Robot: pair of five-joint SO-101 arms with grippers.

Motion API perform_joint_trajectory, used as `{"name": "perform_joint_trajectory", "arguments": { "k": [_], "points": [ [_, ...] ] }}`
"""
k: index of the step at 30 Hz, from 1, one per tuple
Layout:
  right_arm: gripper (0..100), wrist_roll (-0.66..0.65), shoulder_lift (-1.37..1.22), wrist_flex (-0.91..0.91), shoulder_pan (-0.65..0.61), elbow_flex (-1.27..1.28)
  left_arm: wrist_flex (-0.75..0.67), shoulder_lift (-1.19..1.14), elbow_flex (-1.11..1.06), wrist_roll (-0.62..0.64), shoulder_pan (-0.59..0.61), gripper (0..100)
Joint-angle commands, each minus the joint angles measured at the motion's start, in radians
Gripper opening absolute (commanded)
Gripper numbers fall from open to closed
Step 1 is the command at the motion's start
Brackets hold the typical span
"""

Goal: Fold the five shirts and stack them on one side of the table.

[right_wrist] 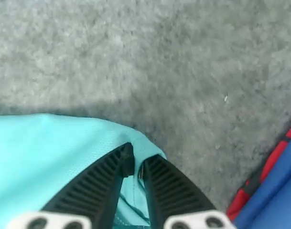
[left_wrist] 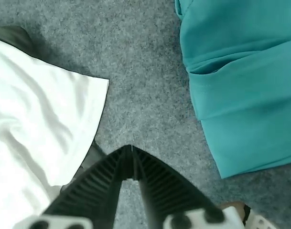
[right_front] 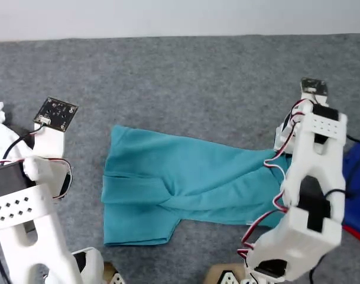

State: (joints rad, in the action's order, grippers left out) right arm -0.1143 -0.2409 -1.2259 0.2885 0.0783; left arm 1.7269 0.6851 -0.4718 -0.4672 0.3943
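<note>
The teal shirt [right_front: 168,183] lies on the grey table [right_front: 185,77], long axis 9 to 3 o'clock, its 3 o'clock edge clamped in the right gripper [right_wrist: 134,164], while the left gripper [left_wrist: 132,152], closed on nothing, hangs off the 9 o'clock end.

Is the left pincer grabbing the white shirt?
No, the left pincer is shut with nothing in it, over the grey table cover beside the white shirt.
</note>
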Motion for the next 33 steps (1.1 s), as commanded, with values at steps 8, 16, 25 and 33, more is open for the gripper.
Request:
{"name": "perform_joint_trajectory", "arguments": {
  "k": [8, 16, 25, 33],
  "points": [
    [13.6, 0.000, -0.189, -0.134, 0.007, -0.295, -0.011, 0.012, -0.004, 0.005, 0.005, 0],
    [21.0, -0.002, -0.085, -0.283, -0.015, -0.362, -0.011, 0.018, -0.068, 0.003, 0.005, 0],
    [11.6, -0.025, -0.062, -0.418, -0.114, -0.359, -0.012, 0.018, -0.064, 0.006, 0.002, 0],
    [11.6, -0.026, -0.065, -0.406, -0.104, -0.356, 0.008, 0.020, -0.062, 0.006, 0.003, 0]
  ]
}}
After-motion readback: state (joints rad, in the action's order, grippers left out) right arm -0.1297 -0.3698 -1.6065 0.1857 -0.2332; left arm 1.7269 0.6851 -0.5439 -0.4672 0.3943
